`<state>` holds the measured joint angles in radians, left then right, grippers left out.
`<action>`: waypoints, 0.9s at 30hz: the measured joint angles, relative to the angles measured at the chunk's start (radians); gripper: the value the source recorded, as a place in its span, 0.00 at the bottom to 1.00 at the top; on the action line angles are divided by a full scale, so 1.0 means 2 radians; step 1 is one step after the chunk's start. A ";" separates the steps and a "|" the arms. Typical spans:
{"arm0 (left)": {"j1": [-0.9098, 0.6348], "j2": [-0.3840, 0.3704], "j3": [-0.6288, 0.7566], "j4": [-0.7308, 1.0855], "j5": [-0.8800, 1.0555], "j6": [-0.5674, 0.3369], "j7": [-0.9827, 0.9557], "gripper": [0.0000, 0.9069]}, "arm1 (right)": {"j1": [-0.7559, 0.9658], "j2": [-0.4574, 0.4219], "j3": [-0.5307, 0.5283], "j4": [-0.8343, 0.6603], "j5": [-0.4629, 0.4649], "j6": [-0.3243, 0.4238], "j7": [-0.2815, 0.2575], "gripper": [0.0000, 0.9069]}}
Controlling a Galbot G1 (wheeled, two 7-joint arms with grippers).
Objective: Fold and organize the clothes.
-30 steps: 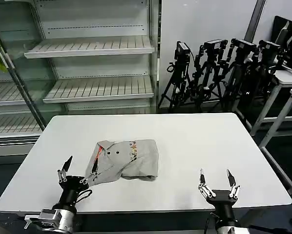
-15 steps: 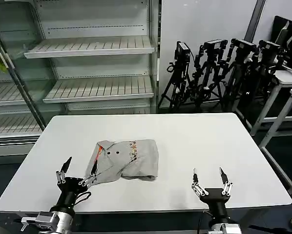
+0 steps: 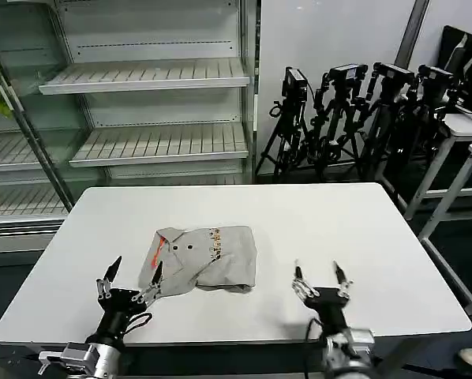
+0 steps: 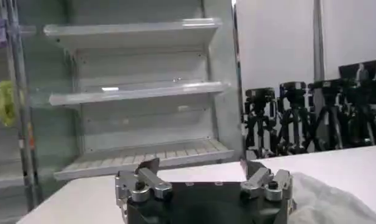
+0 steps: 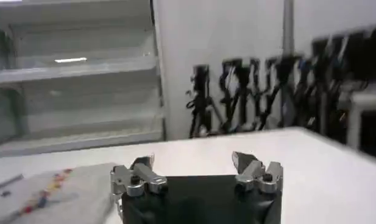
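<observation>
Garment: a light grey short-sleeved T-shirt of soft fabric [image 3: 200, 258], already partly folded into a rough rectangle, with a strip of small colourful print and an orange-red mark near its left edge.
Where it lies: on the white rectangular worktop [image 3: 362, 229], toward the robot's side and left of centre.
Long axis: in the head view the bundle runs across, from the left hand's side toward the right hand's side.
Left hand [image 3: 130, 284]: fingers spread open, holding nothing; the shirt's near left corner sits just ahead of it, beside its inner finger. I cannot tell if they touch.
Right hand [image 3: 320, 280]: fingers spread open, empty; the shirt lies ahead and to its inner side, with bare worktop between.
Nearer hand: the left, by my reading.
Likely next move: a judgement only, the right hand alone reaching for the shirt's right part to make another fold.
</observation>
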<state>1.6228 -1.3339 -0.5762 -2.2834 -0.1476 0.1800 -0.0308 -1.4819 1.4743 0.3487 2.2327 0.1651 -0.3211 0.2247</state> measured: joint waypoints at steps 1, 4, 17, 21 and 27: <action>0.000 0.000 0.001 0.001 0.000 0.001 0.001 1.00 | 0.013 0.003 -0.005 -0.007 0.016 -0.011 0.002 1.00; 0.000 0.000 0.000 0.004 0.000 0.003 0.001 1.00 | 0.053 0.012 -0.022 -0.033 0.060 -0.040 0.007 1.00; -0.009 0.001 0.004 0.018 -0.002 0.008 0.002 1.00 | 0.180 0.017 -0.058 -0.148 0.240 -0.105 0.036 1.00; -0.013 0.000 0.007 0.024 -0.002 0.011 0.002 1.00 | 0.213 0.006 -0.070 -0.177 0.304 -0.114 0.049 1.00; -0.019 0.002 0.008 0.029 -0.006 0.015 0.003 1.00 | 0.255 -0.014 -0.089 -0.209 0.397 -0.123 0.071 1.00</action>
<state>1.5846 -1.3291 -0.5600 -2.2247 -0.1588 0.2096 -0.0256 -0.9716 1.4470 0.1706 1.8153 0.9585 -0.5669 0.3663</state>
